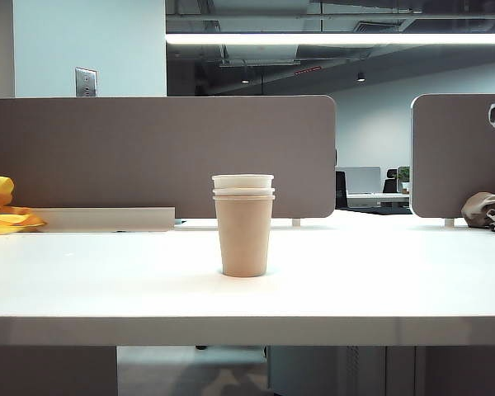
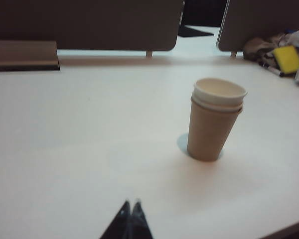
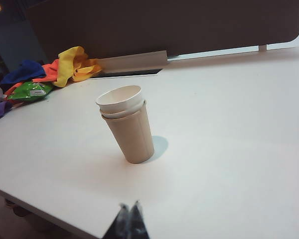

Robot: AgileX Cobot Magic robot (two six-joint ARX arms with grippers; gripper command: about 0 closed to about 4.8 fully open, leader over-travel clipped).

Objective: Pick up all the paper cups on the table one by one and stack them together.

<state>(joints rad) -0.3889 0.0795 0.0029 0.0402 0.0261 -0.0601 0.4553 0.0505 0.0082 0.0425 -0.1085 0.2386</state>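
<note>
The table (image 1: 379,289) fills the foreground, its thick white front edge nearest the exterior camera, and near its middle the paper cups (image 1: 243,227) stand upright as one nested stack: the beige cup outermost, two white rims showing above its lip. By the look of it the stacking is done. Only a bit of one arm appears at the right edge of the exterior view; each wrist view shows its own gripper hanging over bare table well back from the stack, the left gripper (image 2: 129,206) and the right gripper (image 3: 129,209) both pinched closed with nothing between the tips. Such cups are likely very light, thin-walled and easily crushed or tipped, so a gentle pinch across the upper wall just under the rolled rim seems safest.
</note>
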